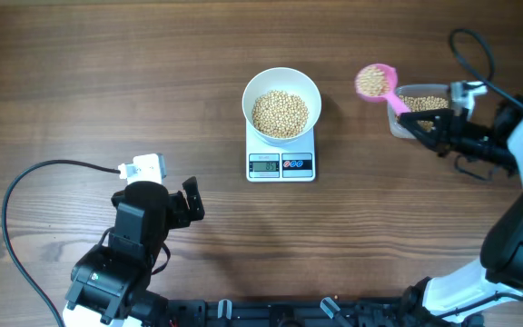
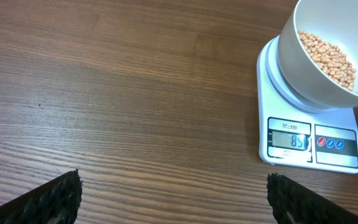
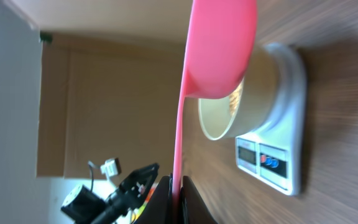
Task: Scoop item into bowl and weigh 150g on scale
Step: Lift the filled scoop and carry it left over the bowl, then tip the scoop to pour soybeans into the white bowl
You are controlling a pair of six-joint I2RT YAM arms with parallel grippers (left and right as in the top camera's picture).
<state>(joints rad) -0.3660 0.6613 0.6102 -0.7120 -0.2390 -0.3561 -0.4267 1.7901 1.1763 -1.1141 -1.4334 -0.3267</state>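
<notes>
**Heaped scoop held between tub and bowl; the bowl still needs beans.**
Nearest, the left gripper (image 1: 195,201) hangs over the table, jaws spread wide, holding nothing. Beyond it the scale (image 1: 281,165) carries the white bowl (image 1: 254,91), partly filled with beans (image 1: 280,113). Its display shows only two digits, so I'd judge it short of target. Farther off, the right gripper (image 1: 428,123) is clamped on the handle of the pink scoop (image 1: 372,81), which sits heaped and level between the clear tub (image 1: 396,124) and the bowl. Best to carry it level over the rim, then tip slowly while watching the readout, since a whole scoopful might overshoot.
</notes>
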